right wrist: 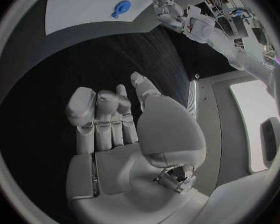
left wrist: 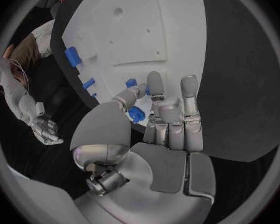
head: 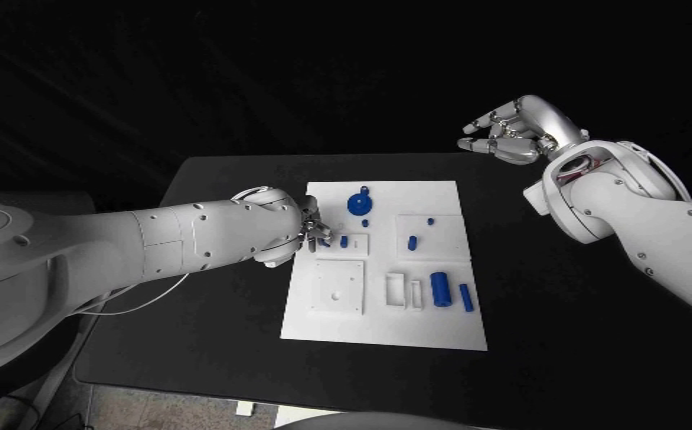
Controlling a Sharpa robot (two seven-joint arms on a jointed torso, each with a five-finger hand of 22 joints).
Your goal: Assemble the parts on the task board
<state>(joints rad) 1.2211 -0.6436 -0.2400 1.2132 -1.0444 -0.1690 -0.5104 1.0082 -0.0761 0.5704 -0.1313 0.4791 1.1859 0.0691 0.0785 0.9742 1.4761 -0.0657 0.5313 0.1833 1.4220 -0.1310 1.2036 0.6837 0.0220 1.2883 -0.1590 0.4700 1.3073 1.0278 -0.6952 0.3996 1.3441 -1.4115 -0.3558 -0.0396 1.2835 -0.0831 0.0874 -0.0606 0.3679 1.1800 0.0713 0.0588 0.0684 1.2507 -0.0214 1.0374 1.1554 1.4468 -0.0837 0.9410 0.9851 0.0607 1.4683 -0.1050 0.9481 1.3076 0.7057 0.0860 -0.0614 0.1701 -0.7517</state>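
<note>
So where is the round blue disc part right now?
In the head view the round blue disc part lies at the far end of the white task board, just beyond and to the right of the left hand.

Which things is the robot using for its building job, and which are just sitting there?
For the job:
- task board
- small blue part pinched by the left hand
- blue round part
- blue cylinders

Just there:
- black table
- right hand, lifted off the board, holding nothing
</note>
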